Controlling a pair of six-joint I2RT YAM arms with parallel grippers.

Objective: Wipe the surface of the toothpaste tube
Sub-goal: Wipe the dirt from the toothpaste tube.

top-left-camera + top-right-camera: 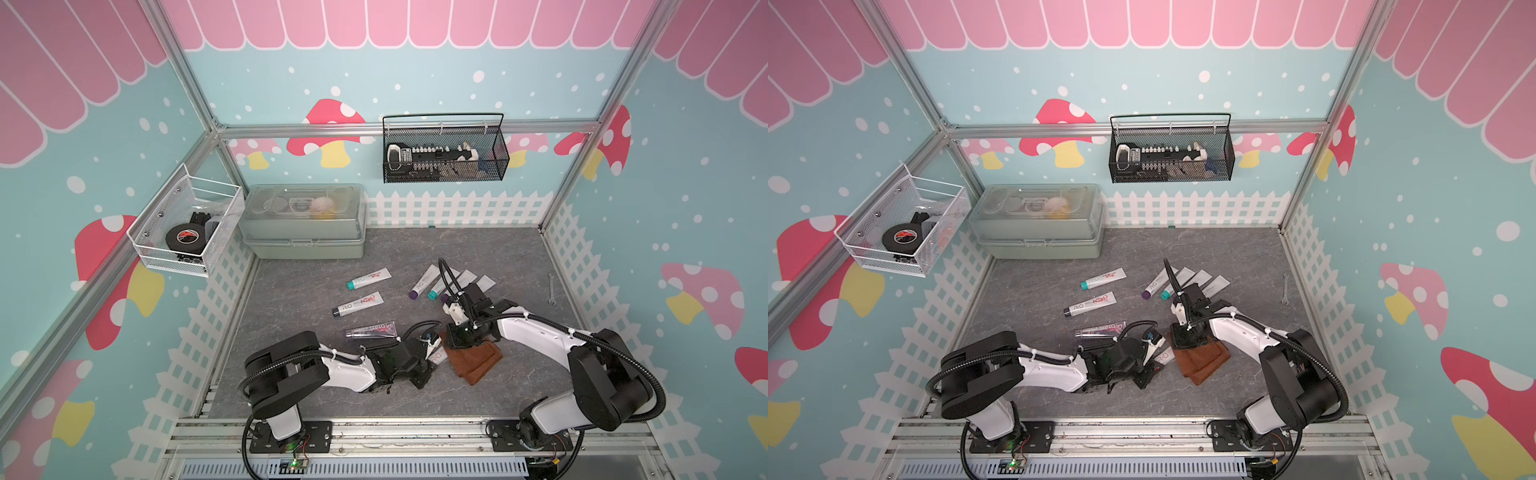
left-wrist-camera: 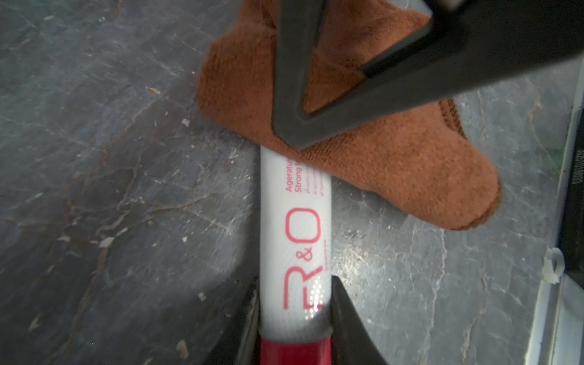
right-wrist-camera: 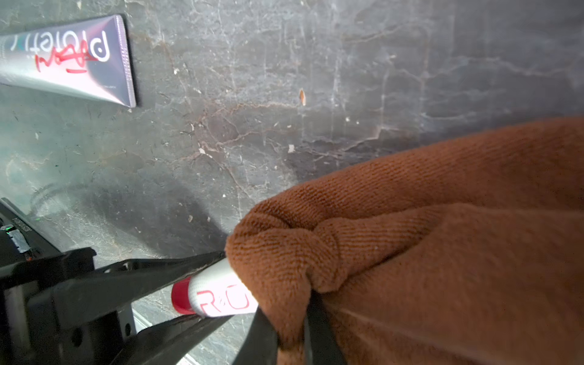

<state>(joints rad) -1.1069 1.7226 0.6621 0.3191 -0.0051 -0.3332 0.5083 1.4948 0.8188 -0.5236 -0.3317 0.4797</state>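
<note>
Tube (image 2: 295, 227) is front-middle of the bench (image 2: 110, 189), left fingers (image 2: 350, 325) pinching it (red cap end); right fingers (image 3: 319, 331) pinch the cloth (image 3: 410, 252) draped over its other end.

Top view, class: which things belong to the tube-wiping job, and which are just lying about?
In use: red-capped R&O tube, held by the left gripper; brown cloth, held by the right gripper.
Lying about: silver tube, dark-capped tube, purple-capped tube, wrench, lidded box, tape roll.
</note>
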